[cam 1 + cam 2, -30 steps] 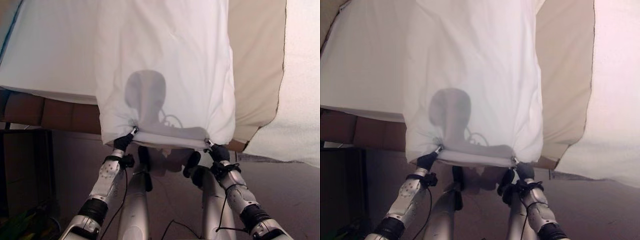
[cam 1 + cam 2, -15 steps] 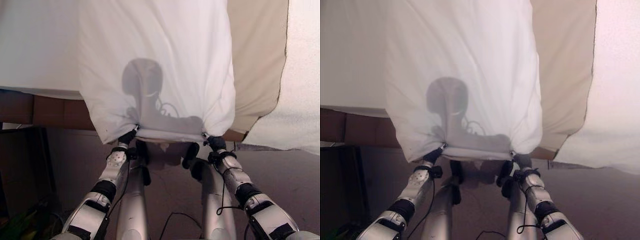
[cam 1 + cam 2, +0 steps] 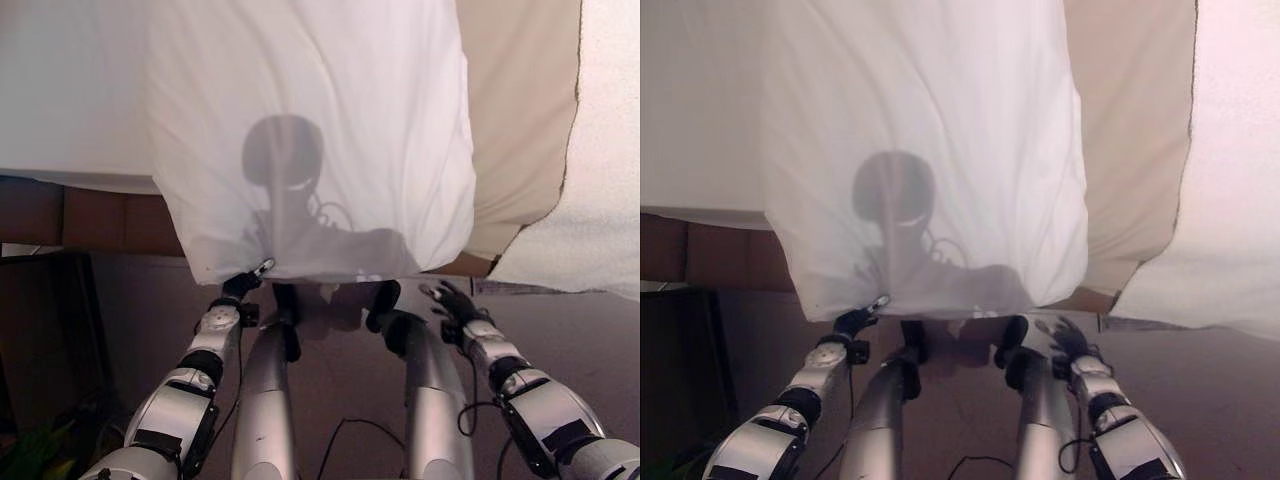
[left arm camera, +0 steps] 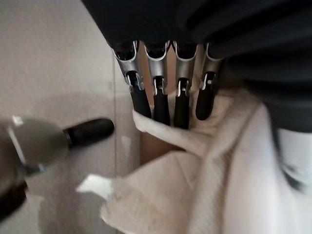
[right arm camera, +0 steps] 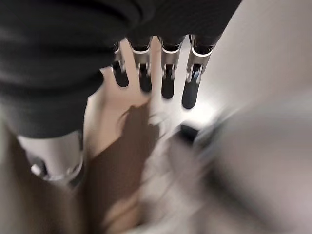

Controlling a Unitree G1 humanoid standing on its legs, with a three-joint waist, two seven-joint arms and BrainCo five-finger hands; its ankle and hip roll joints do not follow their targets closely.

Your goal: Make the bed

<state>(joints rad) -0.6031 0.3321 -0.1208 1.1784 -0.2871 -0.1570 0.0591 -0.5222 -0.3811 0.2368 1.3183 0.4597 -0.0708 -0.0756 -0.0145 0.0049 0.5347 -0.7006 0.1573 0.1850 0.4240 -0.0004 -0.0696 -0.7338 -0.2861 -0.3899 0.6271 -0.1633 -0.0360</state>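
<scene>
A white sheet [image 3: 310, 130] is hanging over the near edge of the bed [image 3: 90, 215], its hem falling well clear of the floor, as the humanoid is working through the spreading step of making the bed. The left robot hand [image 3: 243, 285] is sitting right at the sheet's lower left corner; in its wrist view the dark-tipped fingers [image 4: 161, 105] are lying fairly straight with a fold of the cloth against their tips and the thumb standing apart, so the hold looks to be a loose one, if any. The right robot hand [image 3: 452, 300] is hanging clear of the cloth beside the lower right corner, fingers spread and holding nothing. A beige cover [image 3: 515, 120] is lying alongside the sheet on the robot's right, with a pale textured blanket [image 3: 610, 150] beyond it.

Judging by the draped hem, the pull toward the foot of the bed appears to be finished or nearly so; the next move is likely calling for the left hand to let go too, then for both to smooth the hanging edge or take up the beige cover.

Compared with half a second ago, the right hand is no longer pinching the right corner and has dropped away from it, while both arms have drawn back and lower.
</scene>
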